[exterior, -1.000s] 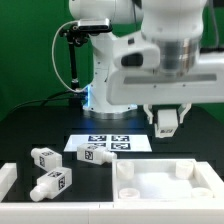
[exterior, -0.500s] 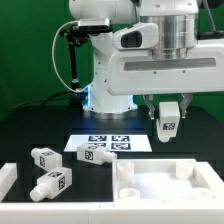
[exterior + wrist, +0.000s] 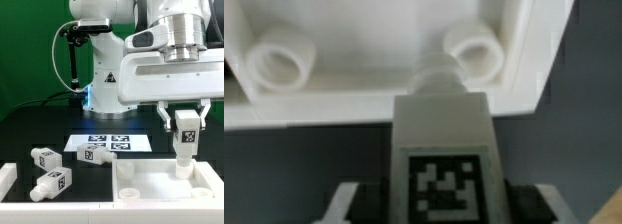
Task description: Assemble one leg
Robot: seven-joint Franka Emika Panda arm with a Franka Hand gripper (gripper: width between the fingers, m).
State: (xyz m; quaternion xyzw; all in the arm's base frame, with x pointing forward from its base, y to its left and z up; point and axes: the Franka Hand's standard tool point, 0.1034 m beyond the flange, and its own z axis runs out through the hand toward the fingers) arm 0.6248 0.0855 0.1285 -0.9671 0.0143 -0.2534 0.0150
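Observation:
My gripper (image 3: 186, 122) is shut on a white leg (image 3: 185, 145) with a black marker tag. It holds the leg upright over the far right corner of the white tabletop (image 3: 150, 190), the lower tip close to or touching it. In the wrist view the leg (image 3: 446, 130) runs from my gripper (image 3: 446, 205) toward a round corner socket (image 3: 478, 50) of the tabletop (image 3: 367, 95). The leg's tip lies just beside that socket. A second socket (image 3: 278, 62) shows farther along the same edge.
Three more white legs lie on the black table at the exterior view's left (image 3: 45, 157), (image 3: 95, 155), (image 3: 52, 183). The marker board (image 3: 110, 143) lies in front of the robot base. A white part (image 3: 6, 180) sits at the left edge.
My gripper has moved toward the exterior view's right with the leg in it, from above the black table just behind the tabletop to over the tabletop's right corner.

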